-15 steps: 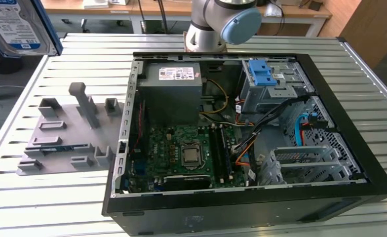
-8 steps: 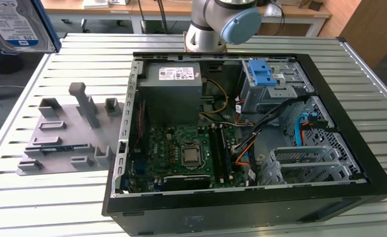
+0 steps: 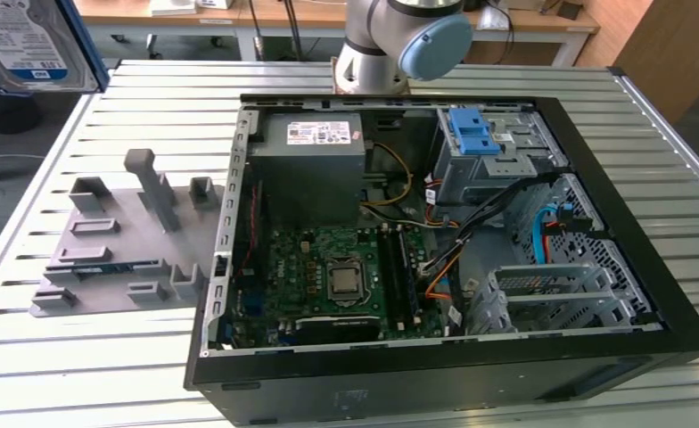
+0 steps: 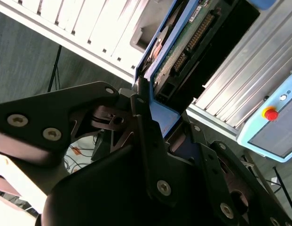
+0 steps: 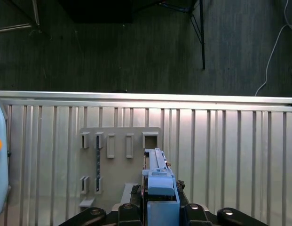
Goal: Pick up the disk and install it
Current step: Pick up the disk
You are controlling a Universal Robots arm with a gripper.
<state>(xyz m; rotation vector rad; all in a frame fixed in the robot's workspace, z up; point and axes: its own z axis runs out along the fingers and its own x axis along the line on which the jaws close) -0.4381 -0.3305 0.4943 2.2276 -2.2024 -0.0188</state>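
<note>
The disk [image 3: 26, 40], silver with a white-and-blue label and a blue bracket, hangs in the air at the exterior view's upper left, off the table's far left corner. In the second wrist view my gripper [image 4: 155, 110] is shut on the disk's blue bracket [image 4: 163, 117], with the green circuit-board side of the disk [image 4: 183, 44] facing the camera. In the first wrist view the disk [image 5: 157, 181] stands edge-on between the black fingers [image 5: 129, 214], high above the grey fixture plate [image 5: 120, 155].
An open computer case [image 3: 445, 232] lies on the slatted metal table [image 3: 111, 374], with a drive cage and light-blue latch [image 3: 478, 134] at its far right and a grey power-supply box [image 3: 314, 152]. A grey fixture plate [image 3: 124, 241] lies left of the case. A pendant with a red button [image 4: 270, 113] lies nearby.
</note>
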